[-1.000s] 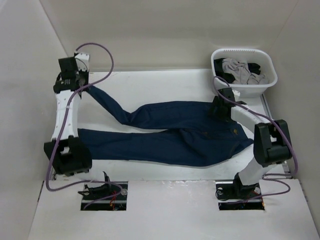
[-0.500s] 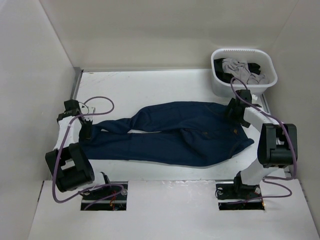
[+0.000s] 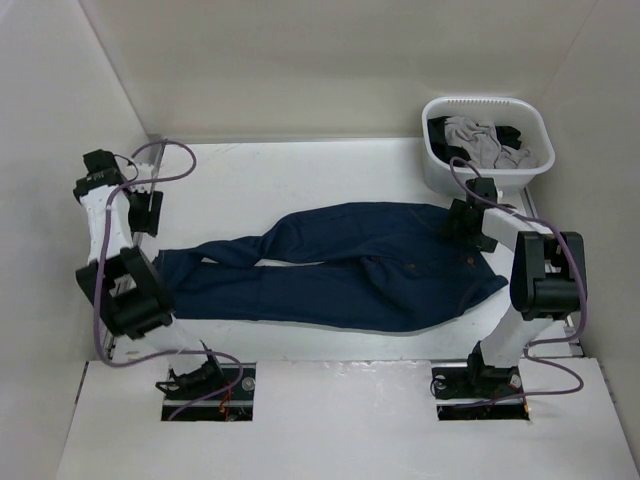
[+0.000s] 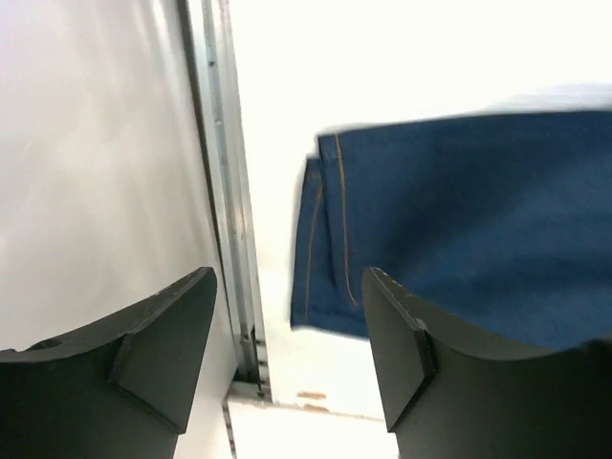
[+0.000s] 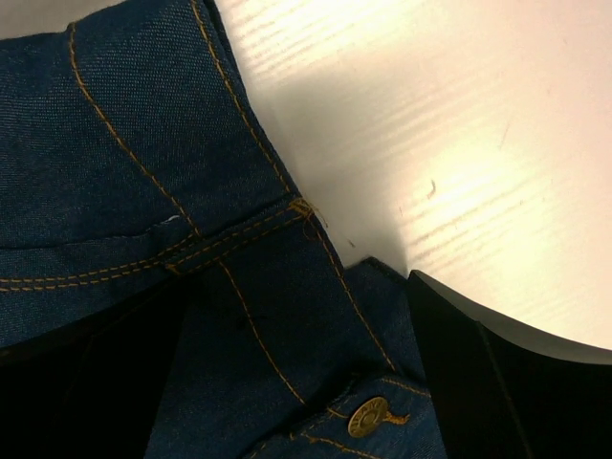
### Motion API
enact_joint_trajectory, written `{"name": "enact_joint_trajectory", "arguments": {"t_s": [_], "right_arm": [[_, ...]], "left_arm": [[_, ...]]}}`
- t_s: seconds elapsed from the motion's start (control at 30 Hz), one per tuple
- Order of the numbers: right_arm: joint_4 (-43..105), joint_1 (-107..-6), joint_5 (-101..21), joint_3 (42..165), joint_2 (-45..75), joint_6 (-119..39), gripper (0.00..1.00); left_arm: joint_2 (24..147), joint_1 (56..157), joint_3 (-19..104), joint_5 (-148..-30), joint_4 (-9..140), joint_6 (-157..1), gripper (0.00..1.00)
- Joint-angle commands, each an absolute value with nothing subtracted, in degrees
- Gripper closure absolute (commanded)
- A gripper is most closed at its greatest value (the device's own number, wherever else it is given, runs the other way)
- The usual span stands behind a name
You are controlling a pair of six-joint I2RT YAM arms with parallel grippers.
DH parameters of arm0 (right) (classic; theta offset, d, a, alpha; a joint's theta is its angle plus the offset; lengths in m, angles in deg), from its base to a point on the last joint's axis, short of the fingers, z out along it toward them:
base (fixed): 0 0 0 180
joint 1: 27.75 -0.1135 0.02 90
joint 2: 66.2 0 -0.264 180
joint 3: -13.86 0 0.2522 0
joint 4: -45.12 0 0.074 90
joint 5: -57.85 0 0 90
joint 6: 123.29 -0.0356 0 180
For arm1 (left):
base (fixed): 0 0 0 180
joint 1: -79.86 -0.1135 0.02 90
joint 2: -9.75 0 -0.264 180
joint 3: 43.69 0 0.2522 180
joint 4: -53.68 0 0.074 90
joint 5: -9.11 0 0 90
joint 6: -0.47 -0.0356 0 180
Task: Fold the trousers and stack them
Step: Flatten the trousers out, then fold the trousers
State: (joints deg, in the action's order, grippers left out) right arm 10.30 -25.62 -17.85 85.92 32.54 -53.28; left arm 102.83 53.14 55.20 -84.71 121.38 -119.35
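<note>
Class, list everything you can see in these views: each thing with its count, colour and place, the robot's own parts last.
Trousers: one pair, dark blue denim, spread flat across the middle of the table, waistband to the right.
Basket: one, white, far right corner.
Clothes: a few, grey and black, inside the basket.
Table: one, white, under everything.
Left arm: one, white and black, left edge; jaws apart, empty, near the leg ends.
Right arm: one, white and black, right side; jaws apart over the waistband.

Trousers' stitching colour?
Golden-orange stitching on the dark blue trousers; clearest in the right wrist view.
</note>
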Motion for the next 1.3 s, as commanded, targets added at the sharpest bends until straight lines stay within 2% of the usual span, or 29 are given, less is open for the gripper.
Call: {"name": "enact_joint_trajectory", "arguments": {"t_s": [0.0, 0.37, 0.47, 0.53, 0.67, 0.7, 0.73, 0.8, 0.83, 0.97, 1.0, 1.07, 1.27], "right_arm": [[10.79, -26.65, -17.57, 88.35, 35.22, -49.73, 0.00], [10.44, -28.76, -14.58, 88.70, 34.44, -47.44, 0.00], [10.44, -29.37, -14.49, 88.96, 34.78, -47.53, 0.00], [10.27, -29.90, -14.58, 89.66, 35.84, -47.00, 0.00], [9.30, -30.61, -14.84, 91.42, 39.00, -45.07, 0.00], [9.12, -30.69, -16.15, 91.95, 39.96, -44.72, 0.04], [9.12, -30.69, -16.33, 91.95, 39.97, -44.72, 0.06], [9.47, -30.35, -18.43, 91.78, 39.80, -45.33, 0.29], [9.65, -29.99, -19.23, 91.60, 39.54, -45.50, 0.48], [9.56, -29.81, -20.29, 89.76, 37.43, -46.03, 0.89], [9.56, -29.99, -19.85, 88.62, 36.12, -46.03, 0.96], [10.00, -29.73, -19.24, 85.64, 32.26, -46.56, 0.99], [9.74, -23.24, -17.91, 74.66, 14.43, -50.69, 0.98]], "left_arm": [[112.39, 55.46, 55.77, -82.66, 122.47, -119.67, 0.39], [128.13, 57.58, 62.97, -76.51, 123.17, -126.35, 0.39], [130.86, 57.58, 63.15, -75.09, 122.99, -128.02, 0.42], [131.48, 58.01, 62.72, -75.79, 123.60, -128.46, 0.53], [129.90, 59.25, 60.78, -77.55, 122.55, -128.38, 0.90], [127.12, 59.25, 60.52, -77.99, 121.07, -128.38, 1.00], [127.09, 59.25, 60.52, -77.99, 121.06, -128.38, 1.00], [123.68, 59.25, 60.52, -78.69, 118.17, -128.55, 1.00], [121.83, 59.07, 60.69, -78.96, 116.07, -128.47, 1.00], [114.71, 58.63, 60.96, -78.61, 105.35, -127.85, 1.00], [113.04, 58.63, 60.78, -78.43, 102.63, -127.85, 1.00], [109.79, 58.63, 60.08, -77.82, 97.53, -127.68, 1.00], [102.31, 58.81, 56.22, -76.06, 90.29, -128.73, 1.00]]}}
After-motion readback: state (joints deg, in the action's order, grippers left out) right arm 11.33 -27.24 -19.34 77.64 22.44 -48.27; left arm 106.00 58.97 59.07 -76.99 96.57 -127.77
